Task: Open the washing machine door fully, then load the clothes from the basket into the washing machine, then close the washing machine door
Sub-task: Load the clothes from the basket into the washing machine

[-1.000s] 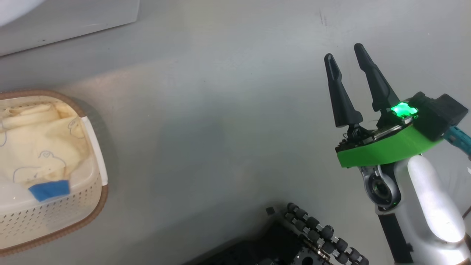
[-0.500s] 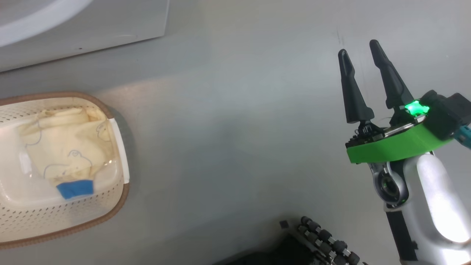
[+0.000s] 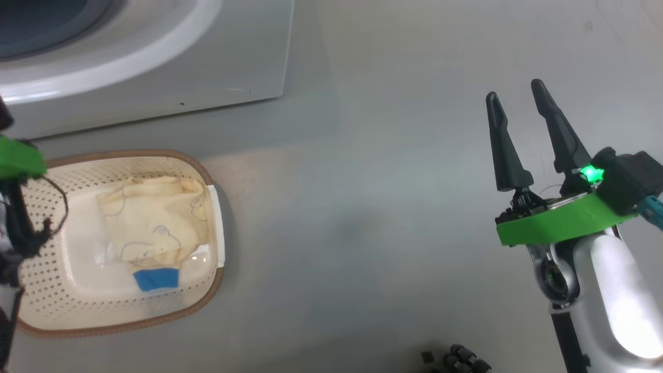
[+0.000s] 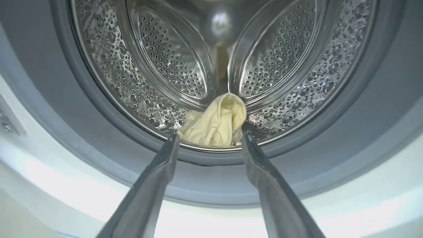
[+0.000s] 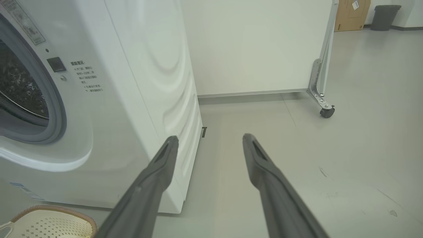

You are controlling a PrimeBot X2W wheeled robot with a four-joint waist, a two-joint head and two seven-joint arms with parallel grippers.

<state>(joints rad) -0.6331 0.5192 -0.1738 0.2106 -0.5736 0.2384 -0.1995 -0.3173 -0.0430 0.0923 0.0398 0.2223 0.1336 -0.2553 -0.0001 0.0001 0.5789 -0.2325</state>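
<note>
The washing machine (image 3: 155, 77) is a smooth white box with a ribbed side panel. Its round mouth is ringed by a matte grey gasket (image 4: 82, 109), and behind that lies the dimpled, perforated steel drum (image 4: 165, 66). A crumpled cream-yellow garment (image 4: 218, 122) rests at the drum's bottom front edge. The left pincer (image 4: 210, 135) points at it with its tapered dark fingers spread wide and holding nothing.

On the grey floor (image 3: 362, 207) just before the washer stands the basket (image 3: 52, 305), which is cream plastic with perforated walls, a brown rim and rounded corners. The clothes (image 3: 155, 223) left in it are soft and rumpled, printed with blue-outlined bears, and have a blue patch (image 3: 155, 280) at the near end. The right pincer (image 3: 514, 89) hangs well apart from the basket over bare floor, open and empty on its green mount.

Against a second ago, the head camera has swung. More of the washer front and nearly the whole basket are now in its view, and a green part of the left arm (image 3: 15, 158) has come in at the edge. The right pincer's spread is unchanged.
</note>
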